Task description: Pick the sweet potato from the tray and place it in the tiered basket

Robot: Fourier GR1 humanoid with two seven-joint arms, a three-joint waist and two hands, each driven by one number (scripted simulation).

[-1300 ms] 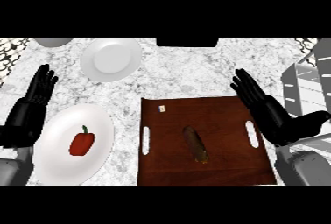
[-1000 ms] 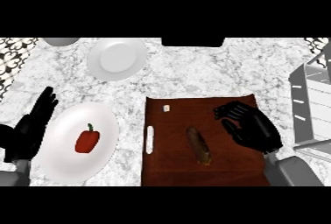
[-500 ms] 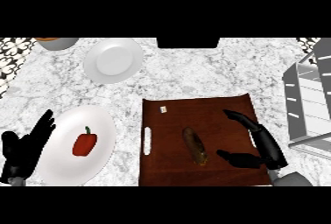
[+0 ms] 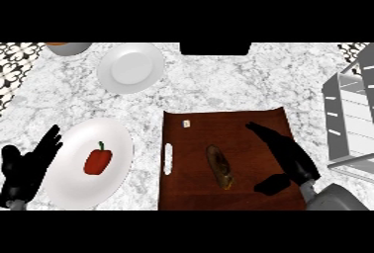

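The sweet potato [image 4: 220,166], long and brown, lies on the dark brown tray [image 4: 190,192] in the middle of the counter. My right hand [image 4: 291,158] hovers over the tray's right part, just right of the sweet potato, open with fingers stretched forward and thumb spread toward it, not touching it. The tiered basket [image 4: 350,118], a grey wire rack, stands at the right edge. My left hand [image 4: 29,168] rests open at the lower left, beside a plate.
A white plate [image 4: 87,165] with a red bell pepper [image 4: 98,160] lies left of the tray. A second, bare white plate [image 4: 131,66] sits at the back left, with a bowl [image 4: 67,47] at the far corner. A small white tag [image 4: 186,123] lies on the tray's far end.
My right hand came in from the right over the tray and lowered beside the sweet potato, thumb spreading. The left hand sank toward the lower left corner. The sweet potato has not moved.
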